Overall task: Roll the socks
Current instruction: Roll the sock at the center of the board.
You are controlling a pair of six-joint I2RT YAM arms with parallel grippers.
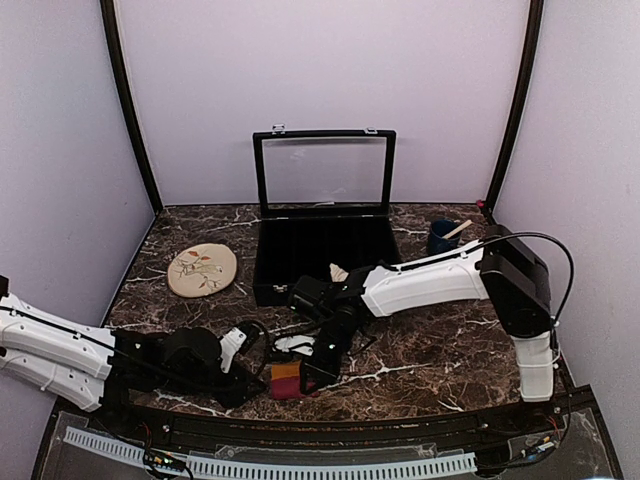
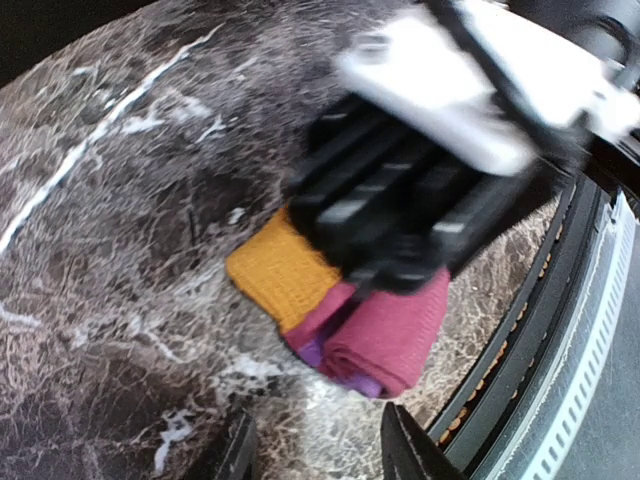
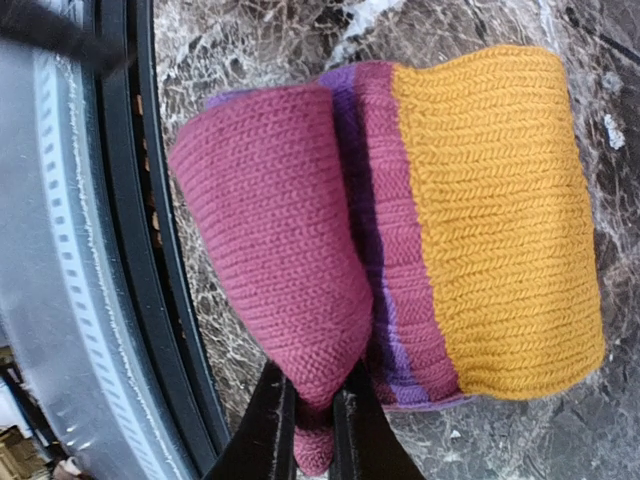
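Rolled maroon sock (image 1: 284, 380), orange end showing, lies on table (image 1: 440, 350) near front edge. Right fingers (image 3: 312, 425) pinch its maroon tip. Left fingers (image 2: 318, 452) spread apart just beside it, holding nothing.

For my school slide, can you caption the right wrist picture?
The right end effector pinches the rolled-up maroon-and-orange sock on the marble table.

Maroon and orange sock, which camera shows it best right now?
Right wrist: the sock fills the frame, knit and purple stripe sharp, its maroon fold pinched by the right gripper. Left wrist shows it partly hidden under that gripper; top external shows only a small patch.
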